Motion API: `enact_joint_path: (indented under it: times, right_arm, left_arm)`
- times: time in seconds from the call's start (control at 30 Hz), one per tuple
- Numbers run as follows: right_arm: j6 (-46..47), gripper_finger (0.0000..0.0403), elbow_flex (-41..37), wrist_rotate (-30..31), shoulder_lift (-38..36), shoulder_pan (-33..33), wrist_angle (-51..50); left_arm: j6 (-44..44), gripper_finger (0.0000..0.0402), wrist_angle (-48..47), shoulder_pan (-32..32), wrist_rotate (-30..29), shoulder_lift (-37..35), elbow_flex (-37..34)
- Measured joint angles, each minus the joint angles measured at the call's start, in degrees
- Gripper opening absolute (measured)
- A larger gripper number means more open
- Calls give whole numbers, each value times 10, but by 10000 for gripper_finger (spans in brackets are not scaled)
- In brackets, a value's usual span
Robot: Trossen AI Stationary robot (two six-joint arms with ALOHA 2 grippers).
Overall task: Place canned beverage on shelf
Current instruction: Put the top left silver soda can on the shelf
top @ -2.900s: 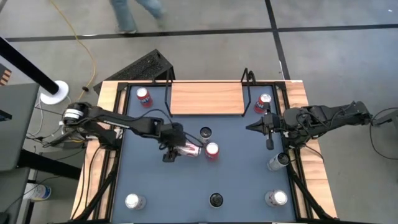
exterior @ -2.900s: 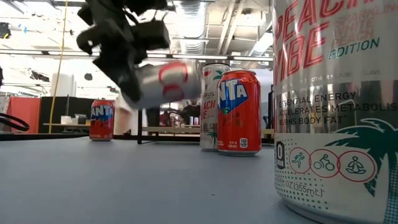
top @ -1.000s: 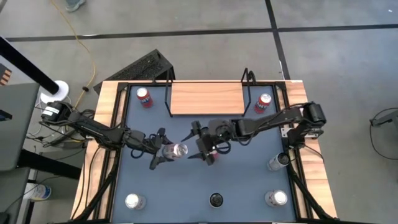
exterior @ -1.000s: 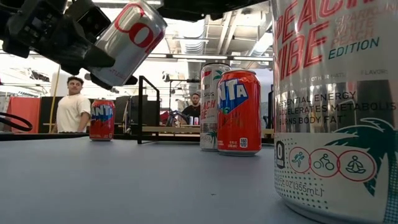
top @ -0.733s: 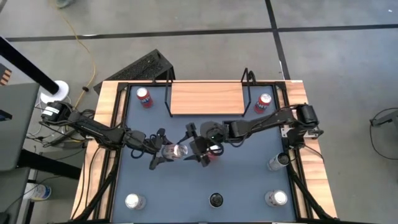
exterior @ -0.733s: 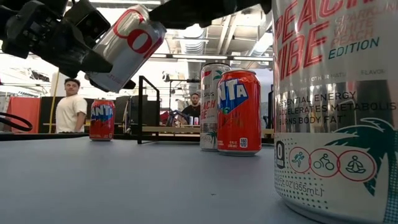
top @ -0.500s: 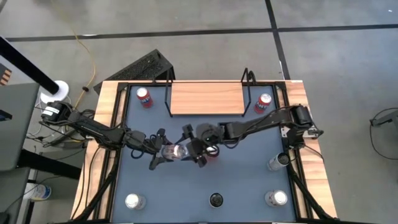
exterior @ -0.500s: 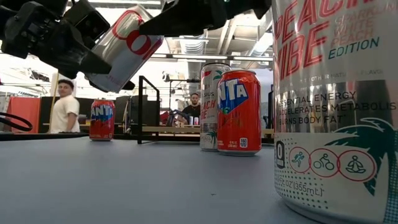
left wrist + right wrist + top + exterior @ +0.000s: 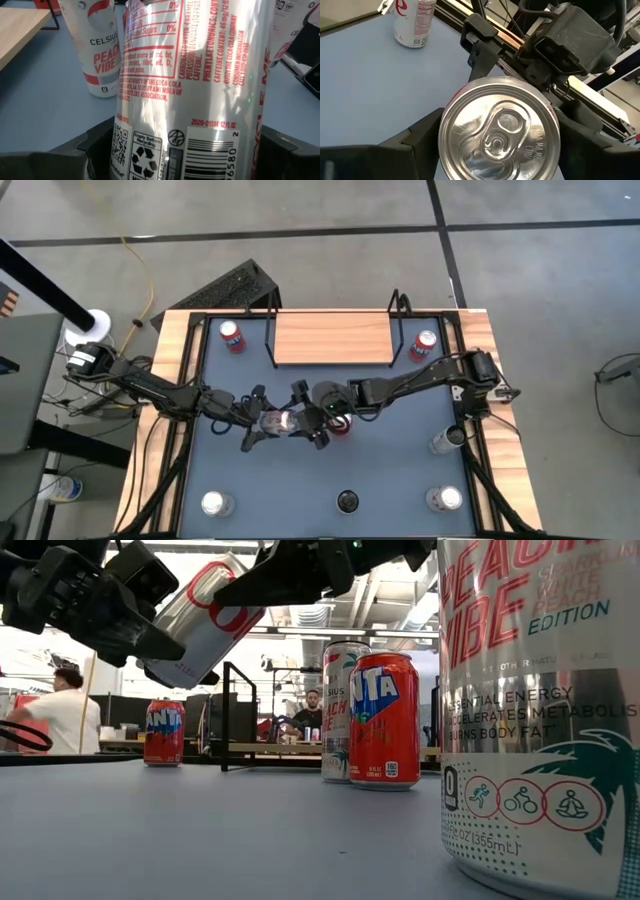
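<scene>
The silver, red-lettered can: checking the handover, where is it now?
High view: the silver, red-lettered can is mid-table, tilted above the tabletop, held in the left gripper, the right gripper open around its top, before the light-wood shelf.

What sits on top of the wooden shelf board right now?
Nothing shows on the shelf; its board is bare in the high view. The silver can is in the air, tilted, in the left gripper, with the right gripper around its top end. Under the board is hidden.

The held silver can (image 9: pixel 200 90) reads "2020-01SM 12/1.02"; a white can (image 9: pixel 97 45) reads "CELSIUS PEACH VIBE".
</scene>
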Motion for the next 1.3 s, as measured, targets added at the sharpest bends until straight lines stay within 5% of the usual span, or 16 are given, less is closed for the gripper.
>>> enact_joint_path:
  times: [0.2, 0.77, 1.17, 1.3]
  right_arm:
    - [3, 277, 1, 3, -1, 0, -13]
    - [39, 271, -1, 25, -116, -23, -145]
    - [98, 270, 1, 25, -202, -107, -172]
    - [119, 270, 53, 30, -185, -152, -278]
  left_arm:
    - [-5, 313, -1, 0, 2, 0, 0]
    - [-1, 318, -112, 0, -23, -99, 0]
    - [-34, 318, -186, 0, -70, -107, 1]
    - [-36, 319, -198, 0, -111, -89, -1]
